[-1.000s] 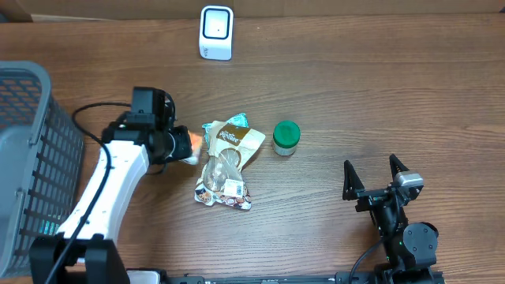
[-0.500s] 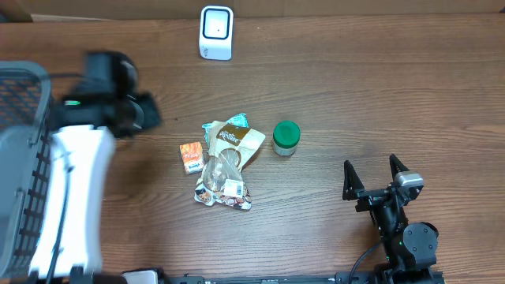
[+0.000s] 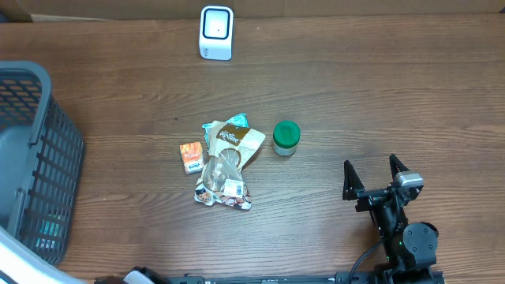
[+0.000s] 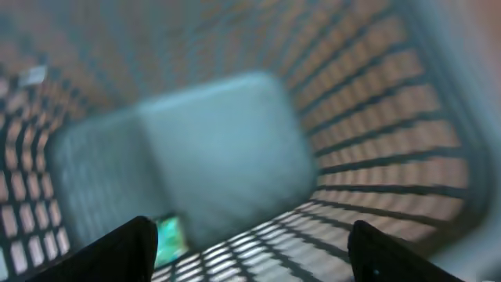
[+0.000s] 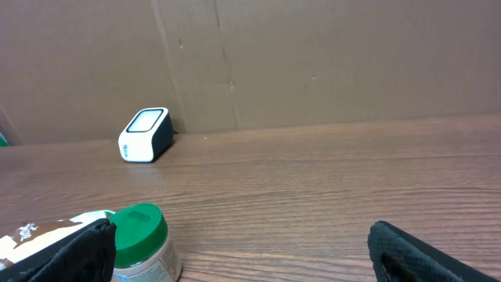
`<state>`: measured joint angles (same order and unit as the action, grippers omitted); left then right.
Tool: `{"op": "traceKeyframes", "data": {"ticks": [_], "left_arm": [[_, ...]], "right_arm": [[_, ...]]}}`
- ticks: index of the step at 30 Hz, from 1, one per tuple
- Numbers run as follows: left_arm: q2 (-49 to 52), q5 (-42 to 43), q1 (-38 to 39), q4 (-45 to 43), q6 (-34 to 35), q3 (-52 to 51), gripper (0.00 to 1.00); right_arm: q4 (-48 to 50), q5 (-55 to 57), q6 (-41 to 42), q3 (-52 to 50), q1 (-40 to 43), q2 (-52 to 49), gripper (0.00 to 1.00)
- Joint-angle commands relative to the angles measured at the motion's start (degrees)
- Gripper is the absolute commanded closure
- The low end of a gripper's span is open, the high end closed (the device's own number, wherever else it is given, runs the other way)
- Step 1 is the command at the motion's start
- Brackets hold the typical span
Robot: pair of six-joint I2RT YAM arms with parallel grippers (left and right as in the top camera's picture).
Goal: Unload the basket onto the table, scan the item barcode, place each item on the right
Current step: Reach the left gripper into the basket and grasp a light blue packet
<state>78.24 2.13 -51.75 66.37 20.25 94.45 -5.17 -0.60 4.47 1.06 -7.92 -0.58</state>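
Above the basket [image 4: 376, 117], the left gripper [image 4: 250, 227] stands wide with nothing between its fingers [image 4: 133, 251], and the right gripper [image 3: 370, 162] sits wide open, well apart from the scanner [image 3: 216, 31].

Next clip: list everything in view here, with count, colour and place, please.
scanner: one, white, table's far edge
basket: one, grey, left side
orange packet: one, orange, left of the bags
snack bags: seemingly two, cream-brown and clear, overlapping, mid-table
jar: one, green lid, right of the bags
table: one, dark wood
right tool: one, black, open, near edge
left tool: one, black, open, above the basket
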Motion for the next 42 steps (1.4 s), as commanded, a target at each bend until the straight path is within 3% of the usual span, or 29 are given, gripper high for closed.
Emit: {"op": "traceKeyframes", "data": {"ticks": [1, 16, 30, 39, 41, 42], "left_arm": [[5.7, 3.2, -5.7, 0.2, -1.7, -5.7, 0.20], [25.4, -0.2, -8.9, 4.2, -15.3, -8.2, 0.25], [36.7, 0.7, -7.9, 5.8, -16.7, -8.9, 0.30], [36.9, 3.8, -7.7, -0.5, -16.9, -16.8, 0.30], [36.9, 3.9, -7.7, -1.5, -16.9, -17.9, 0.37], [36.9, 3.9, -7.7, -1.7, -16.9, -18.2, 0.47]], "right_arm": [[0.4, 0.5, 0.1, -0.6, -0.2, 0.4, 0.00], [0.3, 0.5, 0.1, -0.6, -0.2, 0.4, 0.00], [0.3, 0.5, 0.1, -0.6, -0.2, 0.4, 0.00], [0.3, 0.5, 0.1, -0.6, -0.2, 0.4, 0.00], [0.3, 0.5, 0.1, -0.6, -0.2, 0.4, 0.00], [0.3, 0.5, 0.1, -0.6, -0.2, 0.4, 0.00]]}}
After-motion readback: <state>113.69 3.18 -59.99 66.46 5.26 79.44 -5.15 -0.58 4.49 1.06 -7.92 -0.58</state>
